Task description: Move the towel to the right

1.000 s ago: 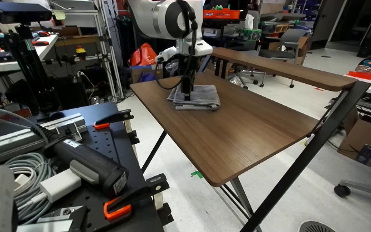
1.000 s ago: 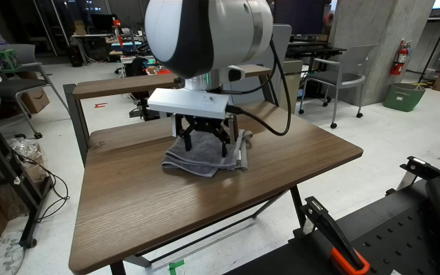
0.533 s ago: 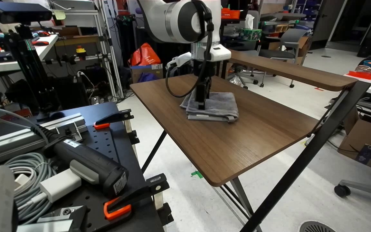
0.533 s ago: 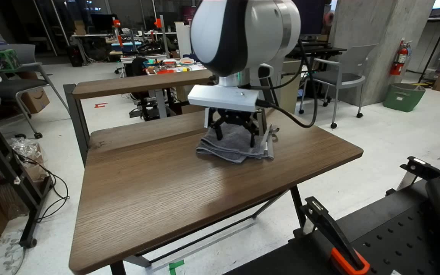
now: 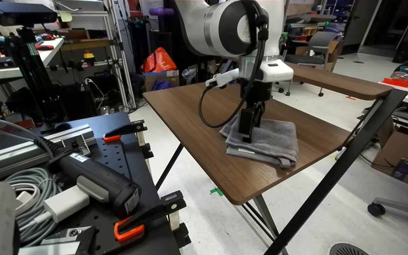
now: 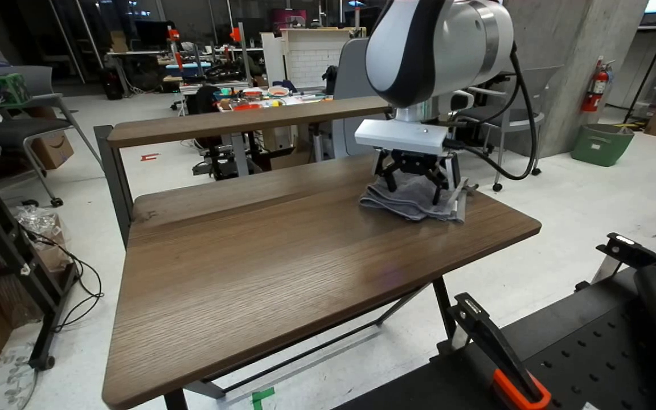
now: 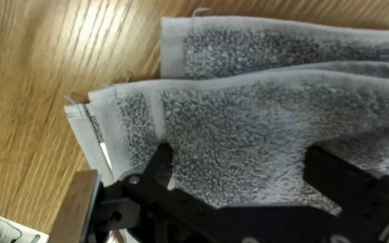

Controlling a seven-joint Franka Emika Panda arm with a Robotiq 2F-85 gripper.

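The gray folded towel lies on the brown table, near its near end in an exterior view [image 5: 275, 140]. It shows beneath my gripper in an exterior view [image 6: 406, 200]. In the wrist view the towel [image 7: 231, 114] fills most of the picture, with a pale stripe and layered edges. My black gripper [image 6: 413, 193] points straight down with its two fingers spread wide. The fingertips rest on the towel's top and seem to press into it. In the wrist view the gripper [image 7: 236, 151] has only flat cloth between its fingers. Part of the towel is hidden by the gripper.
The wooden table [image 6: 237, 273] carries a raised shelf [image 6: 237, 121] along its back edge. A table end lies close beside the towel. A black bench [image 5: 115, 156] with orange-tipped clamps and a scanner stands apart, across a gap.
My gripper and the towel have slid together along the table, to the right in both exterior views and nearer the table's end. The fingers stay spread.
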